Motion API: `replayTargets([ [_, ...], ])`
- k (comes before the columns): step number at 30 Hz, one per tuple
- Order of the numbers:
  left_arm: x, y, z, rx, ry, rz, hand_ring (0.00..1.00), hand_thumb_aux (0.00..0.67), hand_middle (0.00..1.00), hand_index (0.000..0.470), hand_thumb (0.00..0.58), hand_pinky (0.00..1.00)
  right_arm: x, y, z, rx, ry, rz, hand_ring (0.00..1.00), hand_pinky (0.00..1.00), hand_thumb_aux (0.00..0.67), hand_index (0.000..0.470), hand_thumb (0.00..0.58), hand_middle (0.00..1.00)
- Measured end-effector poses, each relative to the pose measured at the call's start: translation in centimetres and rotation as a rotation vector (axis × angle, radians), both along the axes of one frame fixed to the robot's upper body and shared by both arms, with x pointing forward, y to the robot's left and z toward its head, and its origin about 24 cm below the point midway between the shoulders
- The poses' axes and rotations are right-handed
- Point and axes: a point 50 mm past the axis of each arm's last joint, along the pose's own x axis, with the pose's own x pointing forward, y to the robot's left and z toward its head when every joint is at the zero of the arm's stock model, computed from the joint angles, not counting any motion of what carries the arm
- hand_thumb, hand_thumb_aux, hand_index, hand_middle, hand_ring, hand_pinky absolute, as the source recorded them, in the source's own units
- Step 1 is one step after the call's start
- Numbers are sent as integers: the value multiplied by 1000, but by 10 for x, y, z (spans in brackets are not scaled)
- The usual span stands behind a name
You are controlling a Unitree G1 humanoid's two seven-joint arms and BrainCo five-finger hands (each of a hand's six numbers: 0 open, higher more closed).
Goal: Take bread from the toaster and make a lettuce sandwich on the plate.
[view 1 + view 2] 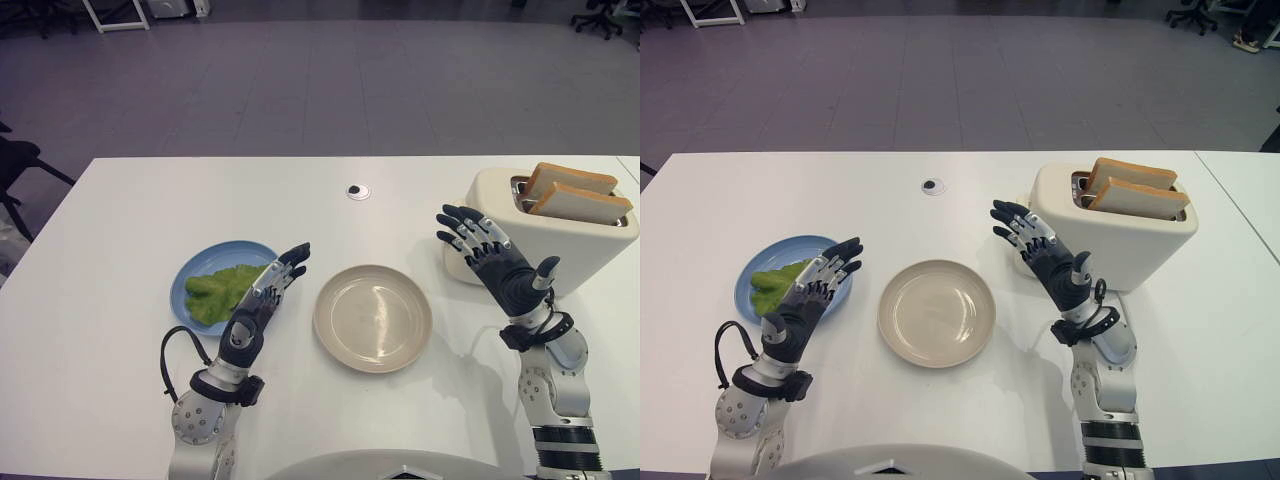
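Note:
A cream toaster (520, 245) stands at the right of the white table with two bread slices (575, 195) sticking out of its slots. An empty beige plate (372, 318) lies in the middle. A lettuce leaf (220, 290) rests on a blue plate (195, 270) to the left. My right hand (490, 258) is raised open just in front and left of the toaster, holding nothing. My left hand (262, 300) is open above the table between the blue plate's right rim and the beige plate, empty.
A small black-and-white round disc (357, 191) sits in the table top behind the plates. The table edge runs along the back, with grey floor and chair legs beyond. Bare table lies in front of the plates.

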Motion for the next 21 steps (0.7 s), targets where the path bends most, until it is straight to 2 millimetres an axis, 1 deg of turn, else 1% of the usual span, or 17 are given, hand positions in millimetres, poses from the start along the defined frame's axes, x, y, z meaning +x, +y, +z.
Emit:
replayTargets([
  [3,1,0,0,-22,7,-9,0,0,0,0,0,0,0,0,-1,22,22,-5,0,0,0,0,0,0],
  [7,1,2,1,-38,1,-3,0,0,0,0,0,0,3,0,-3,51,60,-64,0,0,0,0,0,0],
  [11,8,9,4,-21,-39,106,0,0,0,0,0,0,3,2,-2,49,65,-77,0,0,0,0,0,0],
  [13,10,9,2,-25,-35,138,0,0,0,0,0,0,4,3,-2,74,98,-45,0,0,0,0,0,0],
  [21,10,10,1,-69,-37,56,0,0,0,0,0,0,1,8,6,91,52,25,0,0,0,0,0,0],
])
